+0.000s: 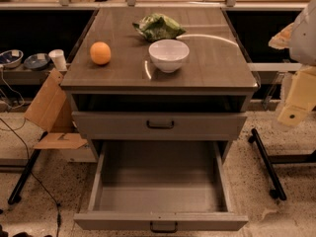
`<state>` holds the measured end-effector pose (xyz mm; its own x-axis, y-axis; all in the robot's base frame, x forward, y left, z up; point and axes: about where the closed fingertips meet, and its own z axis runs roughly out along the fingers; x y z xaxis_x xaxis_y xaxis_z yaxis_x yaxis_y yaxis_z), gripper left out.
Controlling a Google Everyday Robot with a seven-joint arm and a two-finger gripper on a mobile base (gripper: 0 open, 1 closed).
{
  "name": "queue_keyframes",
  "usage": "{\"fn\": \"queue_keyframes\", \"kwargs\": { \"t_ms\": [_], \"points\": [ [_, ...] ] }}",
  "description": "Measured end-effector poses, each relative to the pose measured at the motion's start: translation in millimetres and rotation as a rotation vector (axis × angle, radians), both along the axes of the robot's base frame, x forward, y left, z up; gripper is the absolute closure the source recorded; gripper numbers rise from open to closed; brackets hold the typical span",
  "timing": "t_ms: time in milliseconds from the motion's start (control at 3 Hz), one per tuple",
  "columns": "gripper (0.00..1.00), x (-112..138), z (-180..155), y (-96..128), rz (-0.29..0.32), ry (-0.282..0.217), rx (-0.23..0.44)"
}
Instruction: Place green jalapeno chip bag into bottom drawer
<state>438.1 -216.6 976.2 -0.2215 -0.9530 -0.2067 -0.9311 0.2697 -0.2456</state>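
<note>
The green jalapeno chip bag (158,27) lies crumpled on the far middle of the cabinet top (212,68), just behind a white bowl (169,55). The bottom drawer (123,221) is pulled fully out toward me, and nothing shows inside it. Its dark handle is at the lower edge of the view. The shallower drawer (207,124) above it is closed. My gripper (295,110) hangs at the far right edge, off to the side of the cabinet, higher than the cabinet top and well away from the bag. It holds nothing that I can see.
An orange fruit (100,53) sits on the left of the cabinet top. A cardboard box (49,107) leans at the cabinet's left. Black frame legs stand on the floor at right (266,164) and left (24,177). A cup (58,59) and bowls sit on a left shelf.
</note>
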Motion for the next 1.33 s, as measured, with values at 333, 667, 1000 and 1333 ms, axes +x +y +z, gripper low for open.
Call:
{"fn": "queue_keyframes", "kwargs": {
  "t_ms": [333, 667, 1000, 1333],
  "points": [
    [0.0, 0, 0, 0, 0.0, 0.0, 0.0],
    [0.0, 9, 6, 17, -0.021, -0.013, 0.061],
    [0.0, 17, 11, 34, -0.01, -0.018, 0.182],
    [0.0, 14, 15, 47, 0.005, -0.01, 0.231]
  ]
}}
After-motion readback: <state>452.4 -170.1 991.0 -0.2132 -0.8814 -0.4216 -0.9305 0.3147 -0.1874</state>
